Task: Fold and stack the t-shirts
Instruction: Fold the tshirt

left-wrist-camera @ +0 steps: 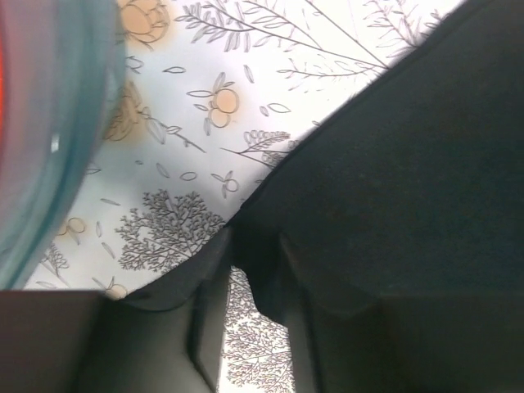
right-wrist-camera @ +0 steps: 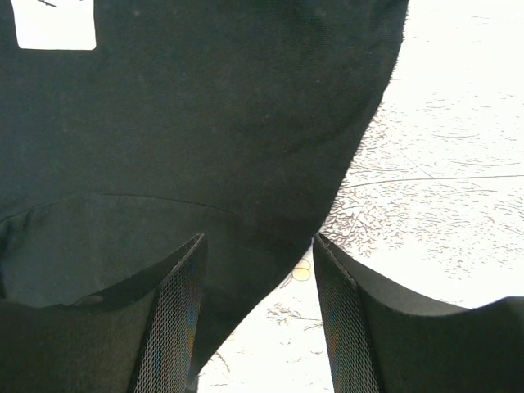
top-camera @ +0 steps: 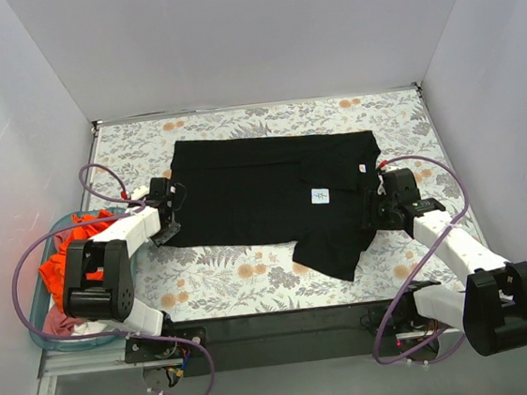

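- A plain black short-sleeved t-shirt of soft cloth (top-camera: 263, 193) lies spread flat in the middle of a white table covering printed with grey leaves and orange blossoms (top-camera: 244, 280); one lower corner of the shirt trails toward the arm bases as a loose flap.
- A small white square label (top-camera: 320, 195) sits on the black t-shirt, right of its middle.
- The left gripper (top-camera: 165, 215) is low at the shirt's left edge; in its wrist view the two dark fingers (left-wrist-camera: 209, 327) stand a narrow gap apart; a fold of the shirt's hem hangs in that gap, with the printed covering showing through beside it; I cannot tell whether the hem is pinched.
- The right gripper (top-camera: 375, 206) is low at the shirt's right edge, near the label; its mesh-faced fingers (right-wrist-camera: 176, 327) are spread wide; one is over the black cloth, the other over bare covering just off the shirt's edge; the hem runs between them, and they pinch nothing.
- A translucent teal plastic basket (top-camera: 37, 330) stands left of the shirt, under the left arm and only a small gap from the black cloth; its curved wall fills the left side of the left wrist view.
- A crumpled bright orange-red t-shirt (top-camera: 67, 256) fills the basket on the side nearer the black shirt; a bit of dusty pink cloth (top-camera: 58, 321) shows at the basket's end farthest from it.
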You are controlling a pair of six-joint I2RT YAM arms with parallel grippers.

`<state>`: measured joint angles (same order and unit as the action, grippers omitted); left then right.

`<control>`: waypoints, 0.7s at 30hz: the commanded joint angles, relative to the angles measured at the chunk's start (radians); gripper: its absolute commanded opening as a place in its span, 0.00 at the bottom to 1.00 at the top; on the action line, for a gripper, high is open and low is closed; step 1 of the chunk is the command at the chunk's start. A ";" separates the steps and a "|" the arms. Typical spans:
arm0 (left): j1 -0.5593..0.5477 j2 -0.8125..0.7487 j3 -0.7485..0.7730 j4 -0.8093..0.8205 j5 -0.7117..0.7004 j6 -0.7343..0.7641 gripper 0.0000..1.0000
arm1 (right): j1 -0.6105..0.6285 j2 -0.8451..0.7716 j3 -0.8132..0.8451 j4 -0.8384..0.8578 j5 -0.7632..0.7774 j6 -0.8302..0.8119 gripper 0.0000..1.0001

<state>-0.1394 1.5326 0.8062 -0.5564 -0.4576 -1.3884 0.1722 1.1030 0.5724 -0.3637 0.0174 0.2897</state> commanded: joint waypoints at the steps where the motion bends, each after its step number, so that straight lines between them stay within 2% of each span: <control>1: 0.008 0.018 -0.039 -0.028 0.025 -0.006 0.25 | 0.004 0.003 -0.009 0.022 0.041 0.011 0.61; 2: 0.008 0.018 -0.038 -0.028 0.028 -0.006 0.21 | 0.003 0.006 -0.008 0.023 0.042 0.015 0.60; 3: 0.008 0.014 -0.038 -0.028 0.028 -0.009 0.11 | 0.004 0.012 -0.008 0.023 0.044 0.023 0.60; 6: 0.008 0.003 -0.038 -0.028 0.020 -0.008 0.00 | 0.003 0.032 -0.009 0.023 0.056 0.045 0.57; 16: 0.008 -0.008 -0.025 -0.019 0.005 0.014 0.00 | 0.003 0.119 0.006 0.034 0.047 0.106 0.52; 21: 0.008 -0.017 -0.024 -0.017 0.000 0.020 0.00 | -0.013 0.086 -0.005 0.012 0.093 0.117 0.51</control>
<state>-0.1390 1.5280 0.7998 -0.5446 -0.4488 -1.3796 0.1711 1.2221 0.5720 -0.3580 0.0696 0.3897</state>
